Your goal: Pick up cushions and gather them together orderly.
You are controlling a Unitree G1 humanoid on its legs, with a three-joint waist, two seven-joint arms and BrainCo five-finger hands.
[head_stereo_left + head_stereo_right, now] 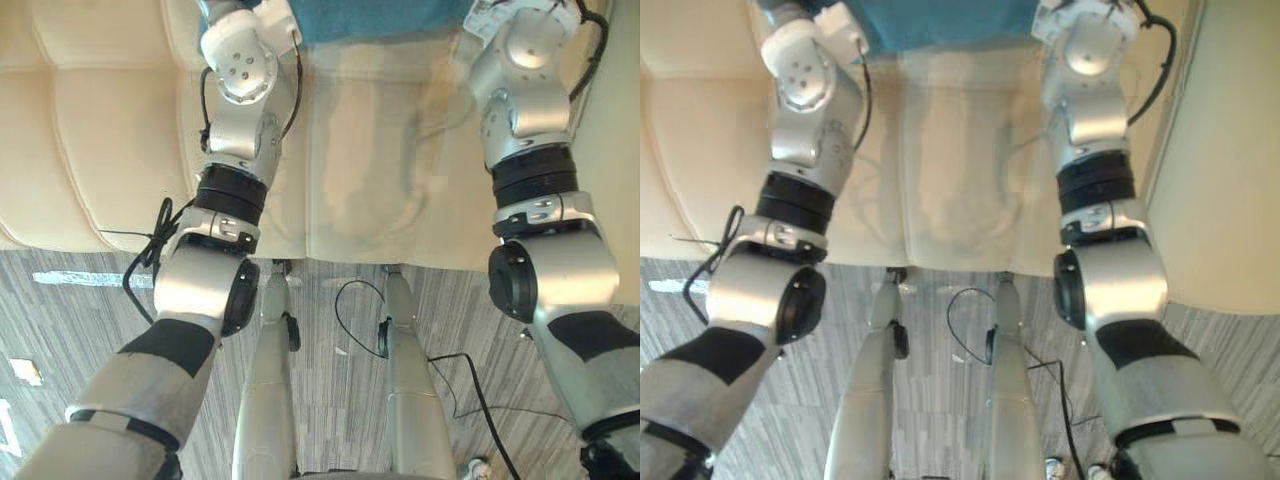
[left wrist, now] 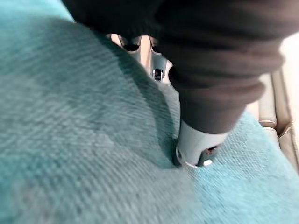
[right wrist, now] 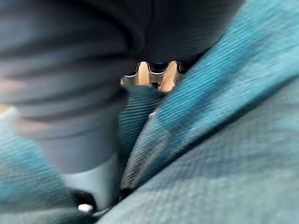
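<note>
One teal cushion (image 1: 390,20) shows at 12 o'clock in the head views, over the seat of one cream sofa (image 1: 100,120). Grey striped floor (image 1: 60,330) fills the 6 o'clock half. Two arms reach across the seat, the left toward 11 o'clock and the right toward 1 o'clock, each meeting one end of the cushion. Left hand (image 2: 196,144): the thumb is dug into the teal cloth and dents it, with the fingers past the cushion's edge, and the hand is opening to let the cushion go. Right hand (image 3: 93,184): the thumb is against a teal fold with the fingers beyond it, opening to let the cushion go likewise.
</note>
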